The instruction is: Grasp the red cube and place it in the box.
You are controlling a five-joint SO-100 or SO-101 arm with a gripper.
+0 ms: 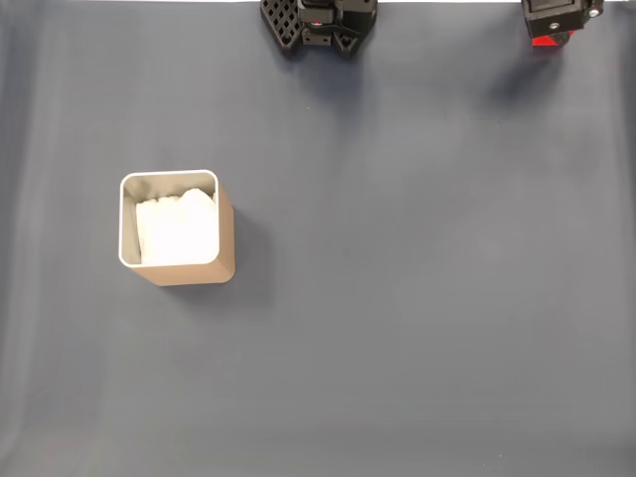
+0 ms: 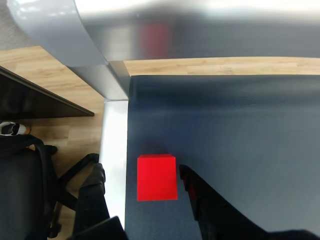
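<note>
The red cube (image 2: 157, 177) rests on the dark mat close to the mat's left edge in the wrist view. My gripper (image 2: 141, 172) is open and straddles it. The right finger (image 2: 195, 192) stands just beside the cube's right face, and the left finger (image 2: 94, 187) hangs farther off, past the mat's edge. In the fixed view the gripper (image 1: 558, 22) is at the top right edge, with a sliver of the red cube (image 1: 545, 42) showing beneath it. The tan box (image 1: 179, 231), lined with white paper, stands upright at the left of the mat, far from the gripper.
The arm's black base (image 1: 318, 22) sits at the top centre of the fixed view. In the wrist view, a white strip (image 2: 114, 150), wooden floor (image 2: 55, 80), a black chair (image 2: 25, 180) and a grey frame (image 2: 75, 35) lie beyond the mat's edge.
</note>
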